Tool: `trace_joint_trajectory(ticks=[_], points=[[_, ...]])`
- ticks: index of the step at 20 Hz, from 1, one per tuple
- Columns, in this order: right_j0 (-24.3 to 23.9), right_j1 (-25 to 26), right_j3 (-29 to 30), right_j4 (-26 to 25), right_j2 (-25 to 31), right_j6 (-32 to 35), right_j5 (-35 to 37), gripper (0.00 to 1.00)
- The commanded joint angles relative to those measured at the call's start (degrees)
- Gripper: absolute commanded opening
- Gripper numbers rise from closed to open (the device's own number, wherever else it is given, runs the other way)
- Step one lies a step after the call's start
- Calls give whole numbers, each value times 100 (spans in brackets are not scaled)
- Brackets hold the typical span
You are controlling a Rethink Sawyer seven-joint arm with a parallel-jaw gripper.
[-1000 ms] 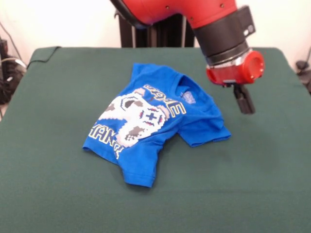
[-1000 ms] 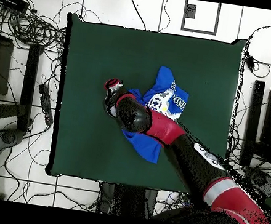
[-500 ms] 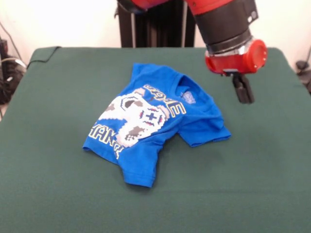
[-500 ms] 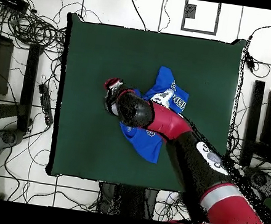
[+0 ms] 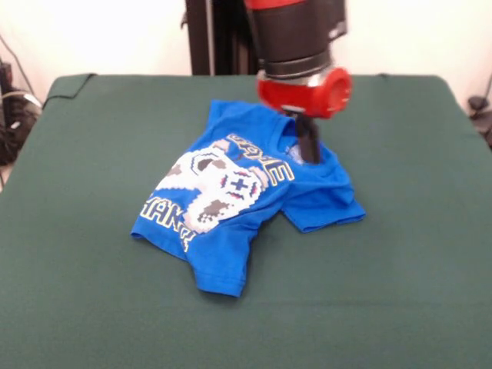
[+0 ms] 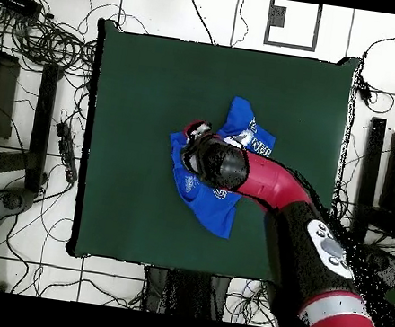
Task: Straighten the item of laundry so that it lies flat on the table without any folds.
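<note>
One blue T-shirt lies crumpled near the middle of the green table, print side up, with folds at the hem and a sleeve. Gripper hangs over the shirt's sleeve side; contact unclear. Cannot tell whether its jaws are spread or closed.

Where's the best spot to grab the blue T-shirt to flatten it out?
Probably the T-shirt is best gripped at its folded-under hem corner, coming straight down from above. That edge lies bunched and doubled, near bare table, so there is room to pull it outward.
</note>
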Motion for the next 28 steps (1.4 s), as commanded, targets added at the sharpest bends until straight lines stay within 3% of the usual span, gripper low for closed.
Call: trace_joint_trajectory(ticks=[1,8,13,21,23,26,28], points=[[-217,876,64,175,-143,339,546,0],[-324,1780,-113,150,-185,264,522,0],[-63,1832,-220,58,-527,438,367,0],[113,1848,-241,159,-929,443,1238,0],[10,1954,-285,121,-839,352,983,0],[-509,2272,-268,-361,-175,74,-931,0],[-732,2328,-280,-668,146,-136,-1406,0]])
